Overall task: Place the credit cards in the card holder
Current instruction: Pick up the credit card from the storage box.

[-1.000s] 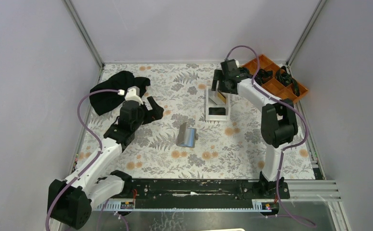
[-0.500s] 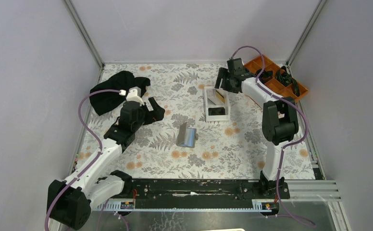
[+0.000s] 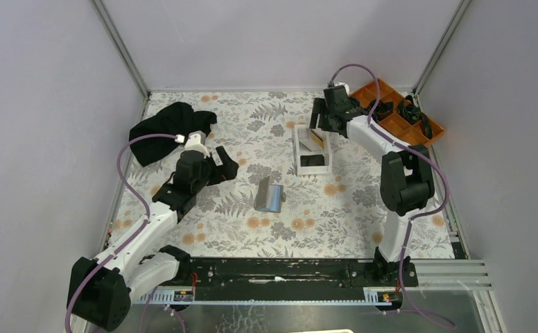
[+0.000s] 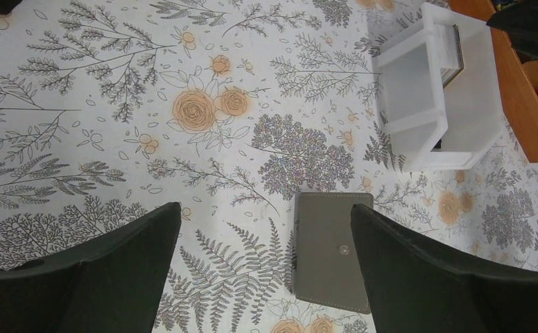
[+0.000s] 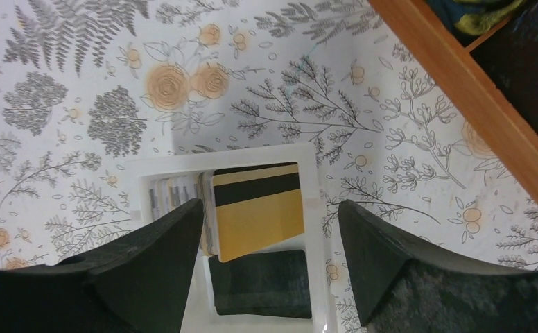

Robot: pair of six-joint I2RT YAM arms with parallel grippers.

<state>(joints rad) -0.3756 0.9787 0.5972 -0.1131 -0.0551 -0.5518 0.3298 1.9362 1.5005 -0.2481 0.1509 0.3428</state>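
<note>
This is a robotics lab cell, no doubt about it: a left arm (image 3: 154, 216) and a right arm (image 3: 399, 184) are bolted to a black rail (image 3: 280, 272) at the near edge, with purple cables (image 3: 353, 66) looping off them. Bare grey walls (image 3: 44, 104) close it in, aluminium posts (image 3: 120, 47) stand at the far corners, and a floral cloth (image 3: 308, 208) covers the table.

The desk (image 3: 218, 215) is printed with grey ferns and orange roses; a gold credit card (image 5: 259, 216) is striped black; the card holder (image 4: 332, 253) is grey.
</note>
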